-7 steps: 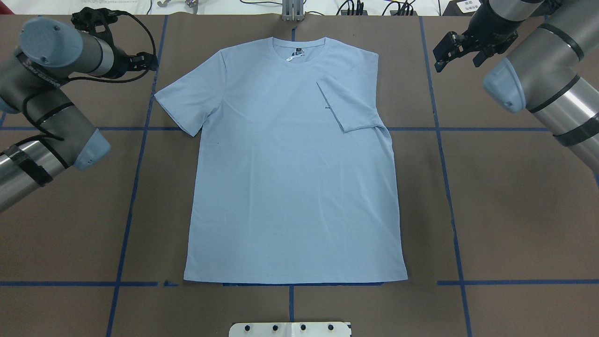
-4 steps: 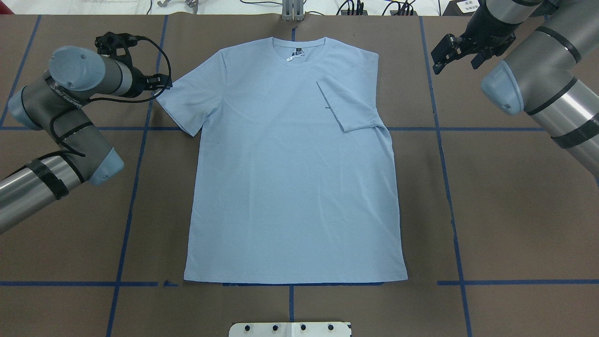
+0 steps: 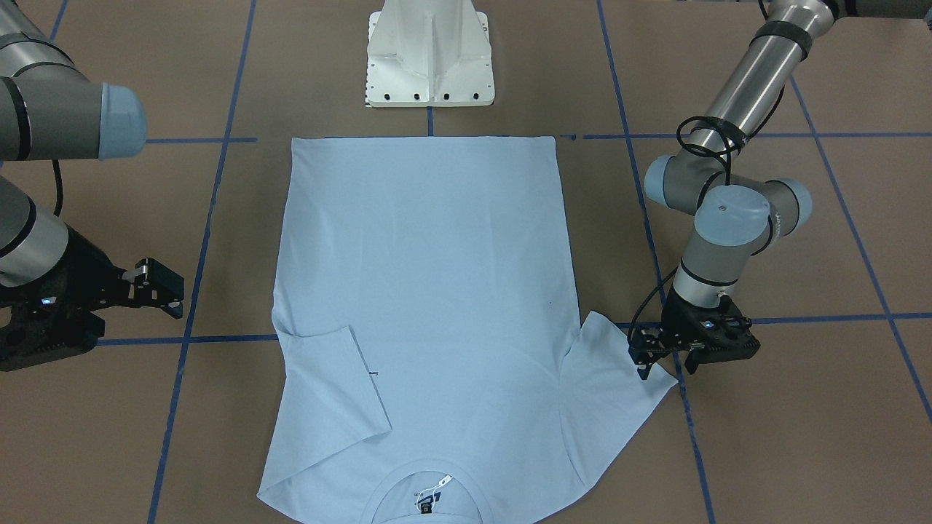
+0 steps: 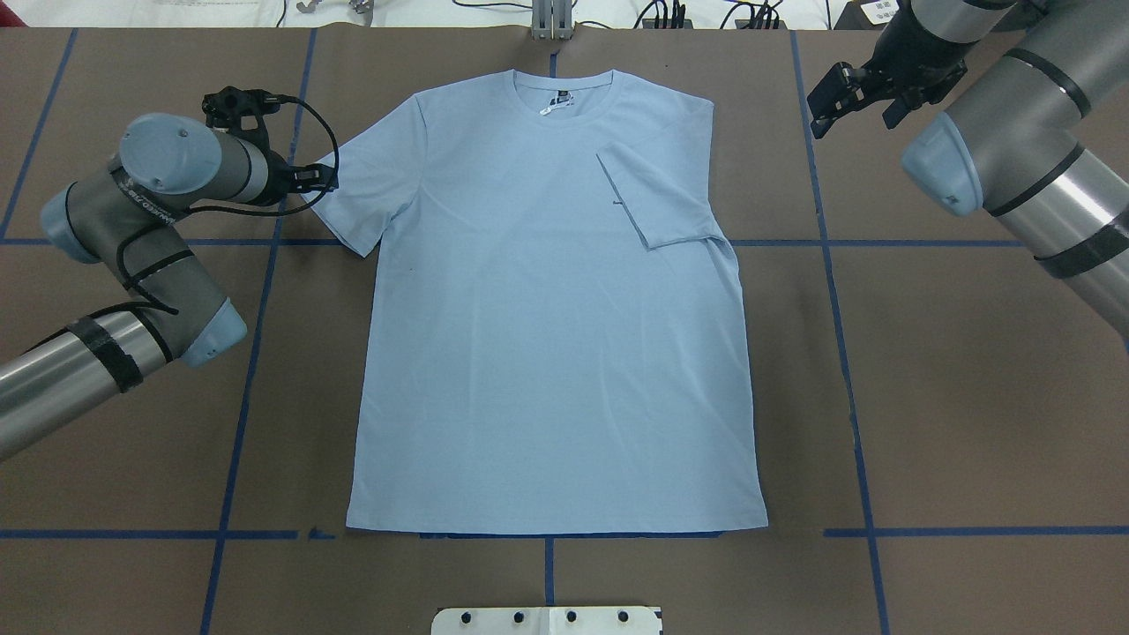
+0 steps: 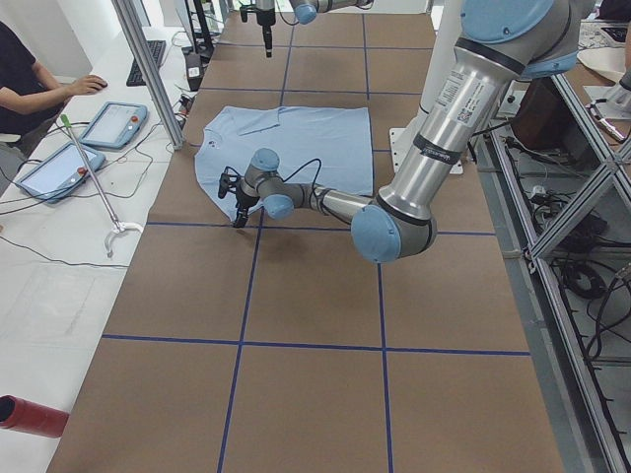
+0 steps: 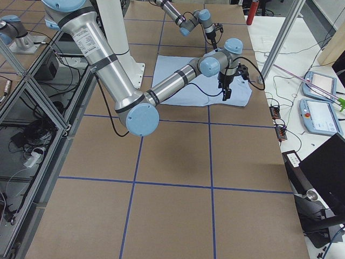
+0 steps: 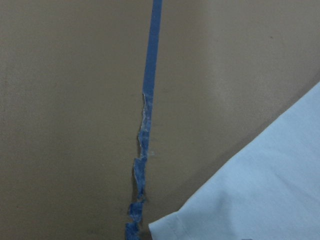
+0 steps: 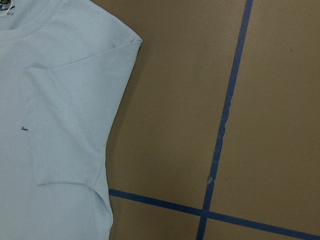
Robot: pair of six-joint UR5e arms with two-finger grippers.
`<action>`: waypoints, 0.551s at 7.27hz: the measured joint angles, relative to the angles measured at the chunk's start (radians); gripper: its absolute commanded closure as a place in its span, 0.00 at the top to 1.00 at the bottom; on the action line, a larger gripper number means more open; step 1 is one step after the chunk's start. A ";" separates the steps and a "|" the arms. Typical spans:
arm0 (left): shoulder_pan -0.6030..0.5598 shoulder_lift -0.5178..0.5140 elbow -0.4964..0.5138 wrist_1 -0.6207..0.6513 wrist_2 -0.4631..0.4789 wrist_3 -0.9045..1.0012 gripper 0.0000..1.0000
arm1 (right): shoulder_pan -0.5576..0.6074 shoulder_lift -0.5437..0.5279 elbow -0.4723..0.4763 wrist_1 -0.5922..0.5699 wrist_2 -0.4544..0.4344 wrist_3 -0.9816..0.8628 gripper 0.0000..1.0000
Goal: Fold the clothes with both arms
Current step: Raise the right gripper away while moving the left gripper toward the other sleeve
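A light blue T-shirt lies flat on the brown table, collar at the far edge with its neck label showing. One sleeve is folded in over the body; the other sleeve is spread out flat. My left gripper hangs open right at that flat sleeve's outer corner; in the front-facing view its fingers point down by the corner of the T-shirt. My right gripper is open and empty, well off the shirt beyond the folded sleeve, and in the front-facing view the right gripper is held above bare table.
Blue tape lines grid the brown table. The white pedestal base stands just behind the shirt's hem. In the left side view a person sits at a side bench with tablets.
My left arm has swung in toward the shirt, bringing its gripper to the flat sleeve's corner. The right gripper has hardly moved. The shirt has not moved.
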 measured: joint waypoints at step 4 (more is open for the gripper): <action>-0.003 -0.007 0.006 0.001 0.016 0.003 0.59 | -0.006 0.000 -0.004 0.002 -0.001 -0.001 1.00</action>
